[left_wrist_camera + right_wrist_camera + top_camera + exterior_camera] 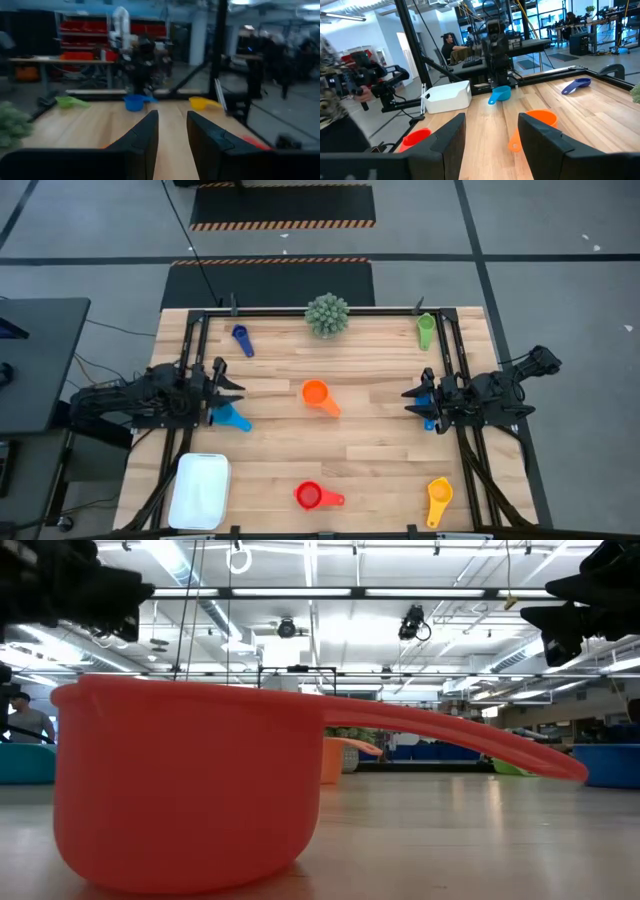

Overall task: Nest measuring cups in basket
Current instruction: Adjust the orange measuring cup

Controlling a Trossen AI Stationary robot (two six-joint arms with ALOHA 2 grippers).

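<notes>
Partly hidden by the right gripper [420, 406], a blue cup [428, 402] sits beneath its released jaws.

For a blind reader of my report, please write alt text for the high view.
Seven measuring cups lie scattered on a wooden table; the white basket at its near left corner holds none. The left claw and right claw wait at opposite edges.

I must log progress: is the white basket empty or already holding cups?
Empty. The basket shows only its white inside from above, and the red cup lies outside it on the table.
</notes>
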